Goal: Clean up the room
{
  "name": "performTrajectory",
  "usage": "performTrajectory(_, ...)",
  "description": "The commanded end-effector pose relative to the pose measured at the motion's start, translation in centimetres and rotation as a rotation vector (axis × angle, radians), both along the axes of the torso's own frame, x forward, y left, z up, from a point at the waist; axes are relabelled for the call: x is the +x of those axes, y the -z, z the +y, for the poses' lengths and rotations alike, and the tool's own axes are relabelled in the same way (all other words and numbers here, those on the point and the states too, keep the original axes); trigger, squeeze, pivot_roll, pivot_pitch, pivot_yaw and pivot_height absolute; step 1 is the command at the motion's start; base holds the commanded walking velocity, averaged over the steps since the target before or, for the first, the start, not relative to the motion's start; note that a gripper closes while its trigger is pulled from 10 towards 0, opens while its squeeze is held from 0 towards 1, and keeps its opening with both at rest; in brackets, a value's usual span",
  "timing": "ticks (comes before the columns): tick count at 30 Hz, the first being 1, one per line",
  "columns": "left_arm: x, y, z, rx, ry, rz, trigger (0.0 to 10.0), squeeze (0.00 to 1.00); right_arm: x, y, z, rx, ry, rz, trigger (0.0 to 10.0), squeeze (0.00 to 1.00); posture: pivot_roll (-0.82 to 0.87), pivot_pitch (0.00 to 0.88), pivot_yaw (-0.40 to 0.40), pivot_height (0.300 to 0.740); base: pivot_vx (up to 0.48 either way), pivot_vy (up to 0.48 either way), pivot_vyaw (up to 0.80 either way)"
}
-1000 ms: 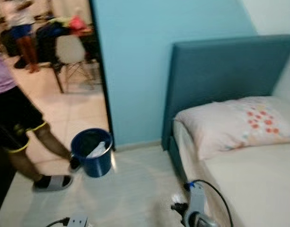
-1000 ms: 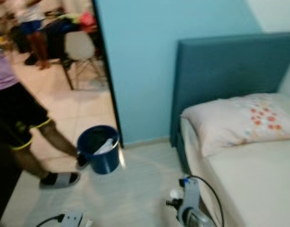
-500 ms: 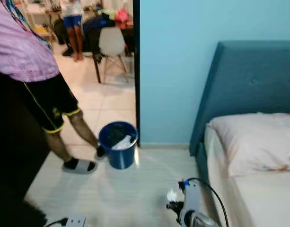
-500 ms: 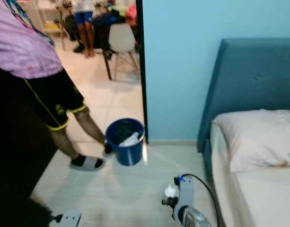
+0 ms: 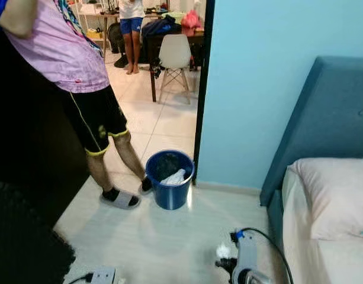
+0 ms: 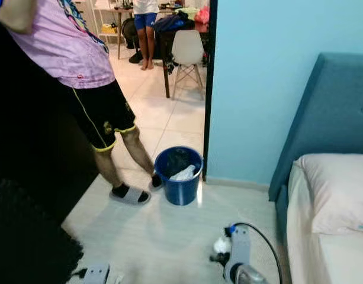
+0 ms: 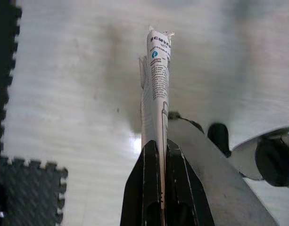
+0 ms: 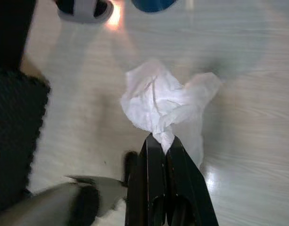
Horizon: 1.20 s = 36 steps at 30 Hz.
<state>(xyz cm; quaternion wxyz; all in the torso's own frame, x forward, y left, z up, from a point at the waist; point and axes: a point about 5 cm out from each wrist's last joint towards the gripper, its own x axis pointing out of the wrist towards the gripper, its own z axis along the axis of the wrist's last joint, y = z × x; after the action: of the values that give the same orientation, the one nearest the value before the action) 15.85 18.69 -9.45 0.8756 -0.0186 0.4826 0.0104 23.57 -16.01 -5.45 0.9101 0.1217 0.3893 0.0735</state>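
Observation:
My left gripper (image 7: 161, 146) is shut on a flattened white tube (image 7: 156, 84) with small print, held over the pale floor. My right gripper (image 8: 164, 141) is shut on a crumpled white tissue (image 8: 158, 101); the same tissue (image 5: 222, 251) shows at the tip of my right arm (image 5: 246, 269), low in the eye views. A blue bucket (image 5: 169, 186) with white rubbish inside stands on the floor by the doorway, ahead of me and to the left of my right arm. The end of my left arm (image 5: 98, 276) is out of sight in the eye views.
A person (image 5: 80, 77) in a pink shirt, black shorts and slippers stands just left of the bucket. A bed (image 5: 329, 213) with a blue headboard and pillow is on the right. Dark furniture and a black foam mat (image 5: 21, 248) are on the left. Beyond the doorway are a white chair (image 5: 174, 59) and another person.
The camera has swung to the left, so bed and bucket shifted right in the picture and the doorway came into fuller view. Both grippers still hold their items.

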Motion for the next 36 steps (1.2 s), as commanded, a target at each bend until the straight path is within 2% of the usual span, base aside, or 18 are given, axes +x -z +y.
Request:
performTrajectory(1,2.0,-0.9,0.1,-0.019,-0.013,-0.074,10.0,0.0,-0.4,0.3,0.0,-0.008,-0.001,0.02,10.0,0.0,-0.08,0.024,-0.016,0.735,0.48,0.0,0.0)
performTrajectory(4,4.7,-2.3,-0.3,-0.047,0.017,-0.169,10.0,0.0,-0.5,0.4,-0.1,-0.014,0.001,0.027,10.0,0.0,-0.08,0.024,-0.017,0.735,0.48,0.0,0.0)
performTrajectory(6,4.7,-2.3,-0.3,-0.047,0.017,-0.169,10.0,0.0,-0.5,0.4,-0.1,-0.014,0.001,0.027,10.0,0.0,-0.08,0.024,-0.017,0.735,0.48,0.0,0.0)
performTrajectory(7,5.4,-2.7,-0.5,-0.054,0.027,-0.194,10.0,0.0,-0.5,0.4,-0.1,-0.016,0.001,0.029,10.0,0.0,-0.08,0.024,-0.017,0.735,0.48,0.0,0.0)
performTrajectory(8,5.4,-2.7,-0.5,-0.054,0.027,-0.194,10.0,0.0,-0.5,0.4,-0.1,-0.016,0.001,0.029,10.0,0.0,-0.08,0.024,-0.017,0.735,0.48,0.0,0.0)
performTrajectory(12,8.0,-4.4,-1.7,-0.078,0.087,-0.286,10.0,0.0,-0.4,0.3,0.0,-0.015,0.004,0.024,10.0,0.0,-0.08,0.024,-0.013,0.735,0.48,0.0,0.0)
performTrajectory(21,8.2,-4.5,-2.8,-0.113,0.106,-0.3,10.0,0.0,-0.5,0.4,0.0,-0.016,0.005,0.027,10.0,0.0,-0.09,0.029,-0.013,0.735,0.48,0.0,0.0)
performTrajectory(27,8.6,-4.8,-3.3,-0.136,0.136,-0.32,10.0,0.0,-0.6,0.5,-0.1,-0.017,0.003,0.033,10.0,0.0,-0.09,0.035,-0.017,0.735,0.48,0.0,-0.64)
performTrajectory(36,9.2,-5.2,-3.8,-0.127,0.21,-0.334,10.0,0.0,-0.7,0.5,-0.1,-0.014,0.013,0.029,10.0,0.0,-0.1,0.036,-0.011,0.735,0.48,0.0,0.0)
